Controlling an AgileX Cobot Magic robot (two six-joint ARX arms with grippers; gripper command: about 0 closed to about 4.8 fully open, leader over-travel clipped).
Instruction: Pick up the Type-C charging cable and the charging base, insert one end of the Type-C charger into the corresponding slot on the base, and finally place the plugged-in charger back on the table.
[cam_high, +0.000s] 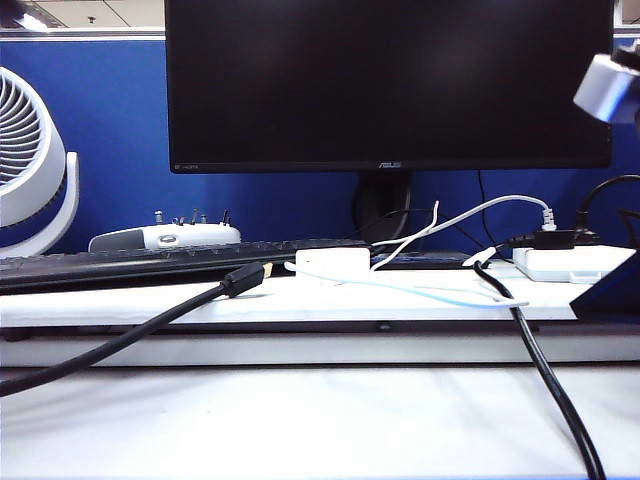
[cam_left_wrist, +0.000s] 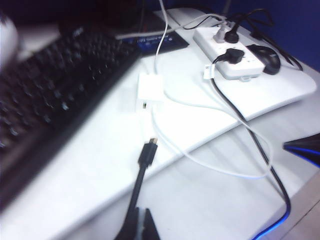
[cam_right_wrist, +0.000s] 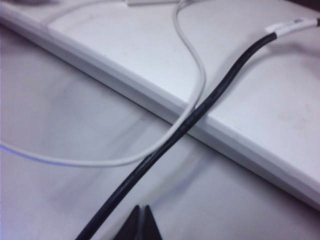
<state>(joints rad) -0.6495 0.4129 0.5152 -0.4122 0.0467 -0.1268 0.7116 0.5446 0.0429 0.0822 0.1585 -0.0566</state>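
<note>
The charging base (cam_left_wrist: 149, 91) is a small white block. It sits on the raised ledge of the desk (cam_left_wrist: 90, 165), close to the ledge's front edge, just beside the black keyboard (cam_left_wrist: 55, 95). One thin white cord looks joined to the block at its far side, though the blur makes that hard to tell. The cord loops off the front edge of the ledge onto the lower desk and curls back.

A thick black cable (cam_left_wrist: 142, 170) with a gold tip, the Type-C charging cable, points at the base from the near side. A white power strip (cam_left_wrist: 227, 52) with black plugs lies farther along the ledge.

The left claw (cam_left_wrist: 139, 227) is closed tight and holds nothing. It hangs over the lower desk, and the base lies straight ahead of it, up on the ledge. The right claw (cam_right_wrist: 140, 225) is also pinched shut and empty. It hangs over the spot where the white cord crosses a black cable (cam_right_wrist: 165, 145) at the ledge's front edge.

So the left claw looks better placed for the base and the charging cable.
</note>
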